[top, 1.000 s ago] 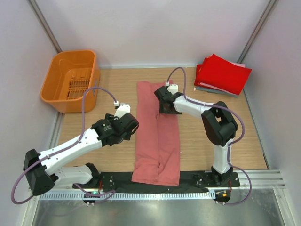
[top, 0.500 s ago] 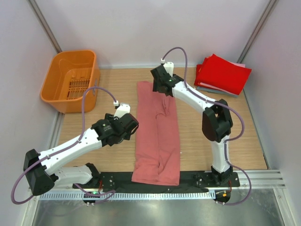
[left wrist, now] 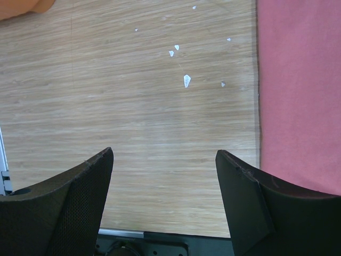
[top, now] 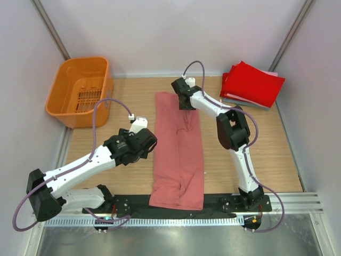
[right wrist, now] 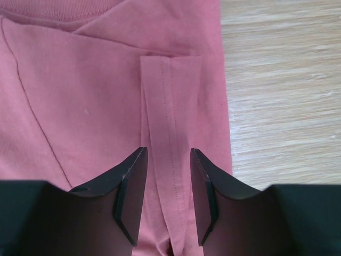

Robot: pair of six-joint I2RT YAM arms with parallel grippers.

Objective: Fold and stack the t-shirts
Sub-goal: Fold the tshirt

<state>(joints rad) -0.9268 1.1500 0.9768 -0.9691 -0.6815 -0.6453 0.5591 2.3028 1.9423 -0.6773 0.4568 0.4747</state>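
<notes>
Right gripper (right wrist: 168, 152) first: your jaws stand narrow, straddling the stitched sleeve hem at the far end of the salmon-pink shirt (top: 178, 160). They do not actually nip the cloth, as can be told from the wrist view. That shirt lies flat as one long strip down the middle of the table (top: 128, 101), sides folded in, its near end reaching the arms' bases. Your left gripper (left wrist: 164, 154) hangs wide open over bare wood just beside the shirt's left edge, holding nothing. Over in the far right corner, the red shirt (top: 253, 82) sits folded on top of the thin grey and pale ones (top: 246, 103). At far left stands the orange basket (top: 56, 101), well apart from the cloth.
</notes>
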